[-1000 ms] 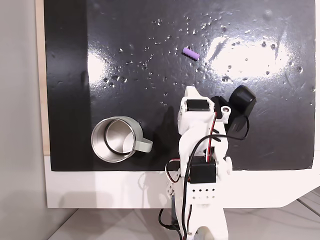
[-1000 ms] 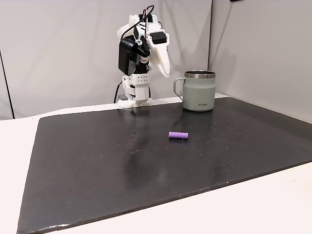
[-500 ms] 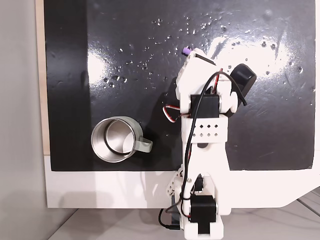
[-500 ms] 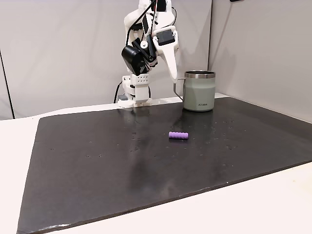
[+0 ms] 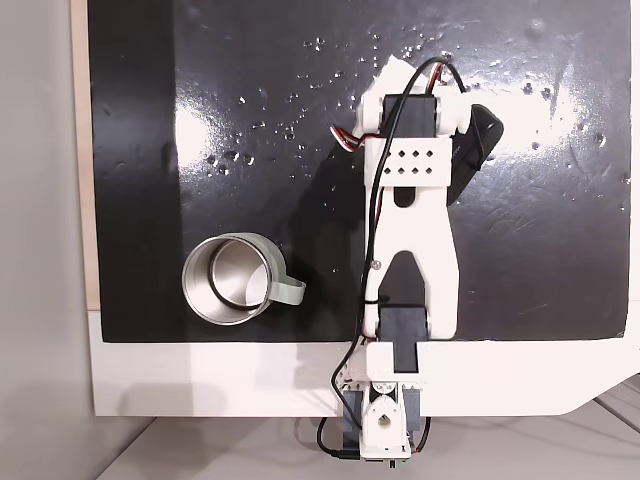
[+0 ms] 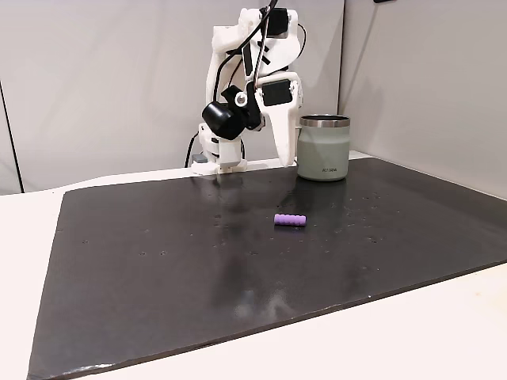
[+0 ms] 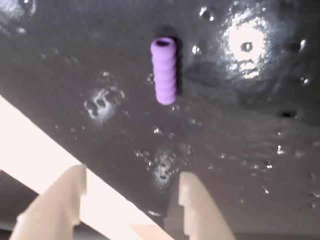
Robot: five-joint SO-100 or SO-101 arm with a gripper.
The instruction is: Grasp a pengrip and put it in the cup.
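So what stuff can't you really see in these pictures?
- The pengrip, from above: the arm covers it.
- The cup handle, from the side: the arm hides it.
- The cup's bottom, from above: too shiny to tell if it's empty.
- The pincer, wrist view: only fingertips, cut off by the bottom edge.

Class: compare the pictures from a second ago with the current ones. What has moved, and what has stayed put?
The arm has stretched out from its folded pose, carrying the gripper out over the purple pen grip; jaws open, nothing taken hold of. The pen grip, the steel mug and the black mat lie as before.
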